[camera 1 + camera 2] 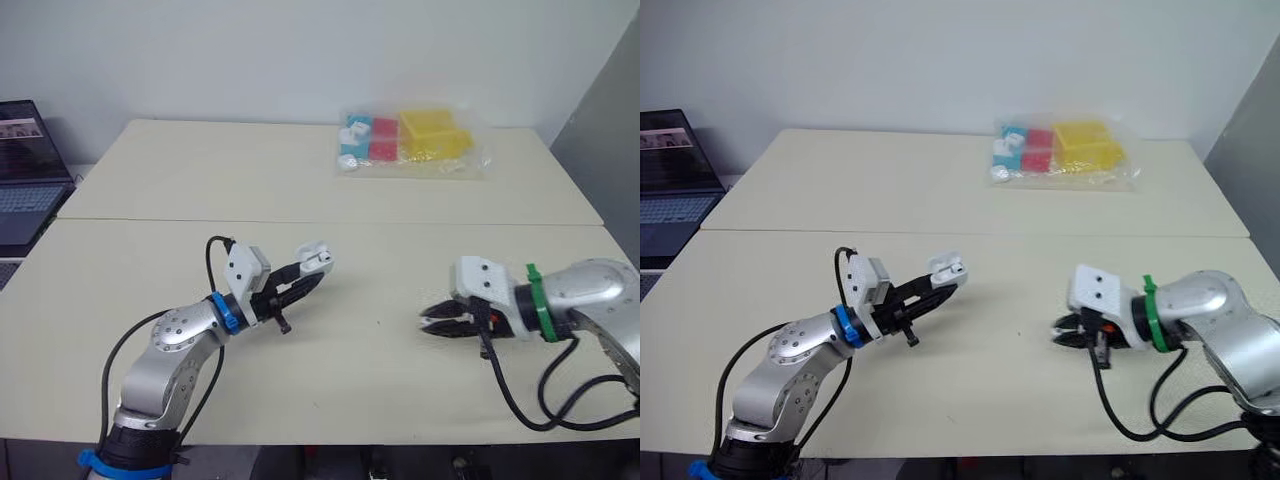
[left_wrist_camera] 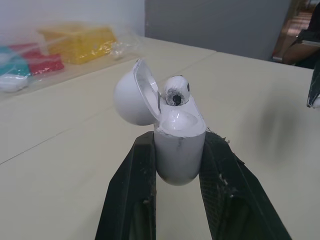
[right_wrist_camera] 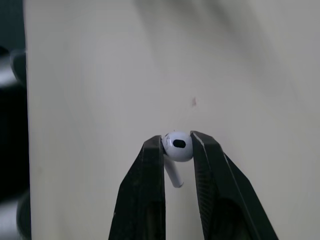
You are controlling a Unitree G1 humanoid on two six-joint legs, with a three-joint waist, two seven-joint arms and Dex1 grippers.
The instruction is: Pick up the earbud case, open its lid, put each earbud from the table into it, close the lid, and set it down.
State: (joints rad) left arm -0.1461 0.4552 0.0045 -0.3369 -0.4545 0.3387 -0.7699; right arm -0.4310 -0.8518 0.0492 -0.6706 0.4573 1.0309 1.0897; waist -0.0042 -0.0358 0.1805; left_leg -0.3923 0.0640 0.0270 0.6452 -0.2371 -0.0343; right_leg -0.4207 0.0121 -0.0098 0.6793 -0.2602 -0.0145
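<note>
Above beige table, left claw grips earbud case lengthwise, open lid outward; right claw pinches earbud.

Two pale beige tables pushed together. Near table runs from 6 o'clock up to centre, far table sits beyond it, and a straight seam between them runs 9 to 3. Plain white wall at 12 o'clock. Grey upright panel at 3 o'clock, past the far table's corner. Open laptop at 9 o'clock, off the tables, screen on. Clear plastic bag of yellow, red and blue pieces at 1 o'clock on far table. Light even, shadows faint.
</note>
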